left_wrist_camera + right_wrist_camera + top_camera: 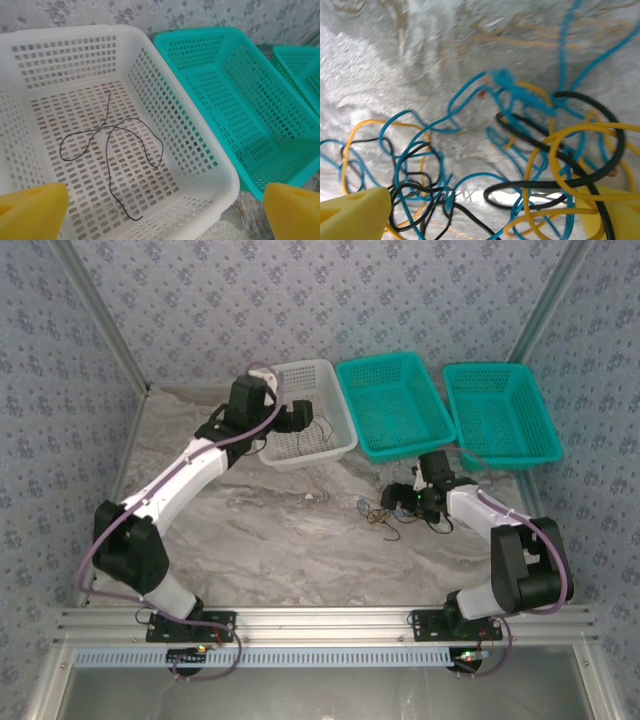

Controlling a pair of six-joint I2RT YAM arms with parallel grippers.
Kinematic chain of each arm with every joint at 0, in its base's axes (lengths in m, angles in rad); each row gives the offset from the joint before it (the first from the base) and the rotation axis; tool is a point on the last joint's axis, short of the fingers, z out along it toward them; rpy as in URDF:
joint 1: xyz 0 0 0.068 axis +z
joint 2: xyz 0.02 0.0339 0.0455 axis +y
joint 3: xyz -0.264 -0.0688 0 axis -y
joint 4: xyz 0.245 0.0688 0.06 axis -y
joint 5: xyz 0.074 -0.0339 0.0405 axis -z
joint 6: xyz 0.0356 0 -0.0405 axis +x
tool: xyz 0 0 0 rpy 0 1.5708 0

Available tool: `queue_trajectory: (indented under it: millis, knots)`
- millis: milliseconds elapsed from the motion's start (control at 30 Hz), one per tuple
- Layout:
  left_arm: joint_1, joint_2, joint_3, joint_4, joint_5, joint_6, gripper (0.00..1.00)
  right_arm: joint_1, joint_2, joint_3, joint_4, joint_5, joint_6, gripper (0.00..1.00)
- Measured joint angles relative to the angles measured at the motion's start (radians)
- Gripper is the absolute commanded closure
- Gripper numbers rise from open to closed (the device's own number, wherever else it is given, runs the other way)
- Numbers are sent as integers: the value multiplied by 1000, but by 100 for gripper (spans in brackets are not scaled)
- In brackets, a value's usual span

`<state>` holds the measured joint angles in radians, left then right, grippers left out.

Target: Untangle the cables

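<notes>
A tangle of thin blue (426, 131), yellow (580, 128) and black (555, 184) cables lies on the marble table, small in the top view (376, 512). My right gripper (487, 217) hangs low right over that tangle, open, with strands lying between its yellow fingertips (355, 215); from above it (402, 500) sits just right of the heap. A single black cable (108, 131) lies loose on the floor of the white basket (220, 170). My left gripper (165, 212) hovers over that basket's near corner, open and holding nothing; the top view has it (300, 418) above the basket.
Two teal baskets (385, 362) (500, 368) stand in a row right of the white basket (300, 365) along the back. Patterned walls and metal frame posts close in the back and sides. Bare marble table (260, 540) lies in front of the baskets.
</notes>
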<state>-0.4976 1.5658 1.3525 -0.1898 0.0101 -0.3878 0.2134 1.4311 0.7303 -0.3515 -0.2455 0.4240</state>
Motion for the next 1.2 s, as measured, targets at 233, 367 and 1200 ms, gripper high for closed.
queue_trajectory:
  millis: [233, 367, 1200]
  knots:
    - [0, -79, -145, 56, -42, -82, 1, 87, 37, 2, 19, -43, 6, 5]
    - [-1, -121, -232, 100, -42, -134, 1, 155, 47, 8, 37, -50, 58, 4]
    - [-90, -163, -455, 171, -79, -412, 1, 341, -55, 8, 145, 112, 339, 30]
